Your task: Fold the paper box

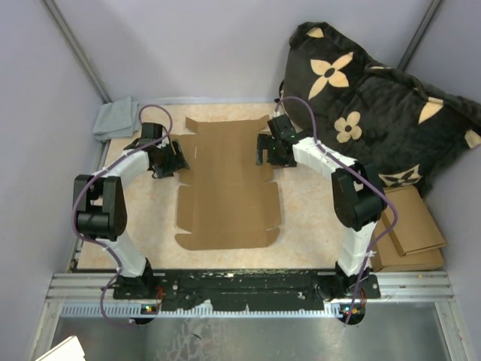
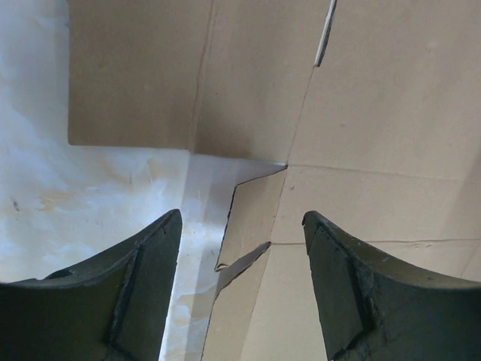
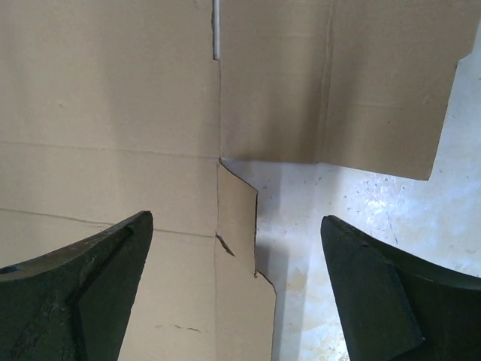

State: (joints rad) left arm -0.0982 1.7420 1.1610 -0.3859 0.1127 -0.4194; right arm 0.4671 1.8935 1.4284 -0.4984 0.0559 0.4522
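The box (image 1: 225, 188) lies flat and unfolded in the middle of the counter (image 1: 308, 218), its long axis running away from the arm bases, with the wider flapped end at the far side. No panel stands up yet, so by my reading the folding has barely started and the step in hand is the approach to the two side edges. The left gripper (image 1: 174, 159) hangs at the box's left edge and the right gripper (image 1: 267, 150) at its right edge, both toward the far half. Each wrist view shows the fingers spread wide with nothing between them, looking down on the notch where a small tab sits between the far side flap and the long panel. Whether the fingertips touch the cardboard I cannot tell. The next move probably calls for one finger to slip under each edge, a pinch, then an inward lift along the crease, both sides together so the sheet does not slide. A patterned pillow (image 1: 376, 113), a cardboard stack (image 1: 409, 226) and a grey cloth (image 1: 116, 118) sit around the counter.
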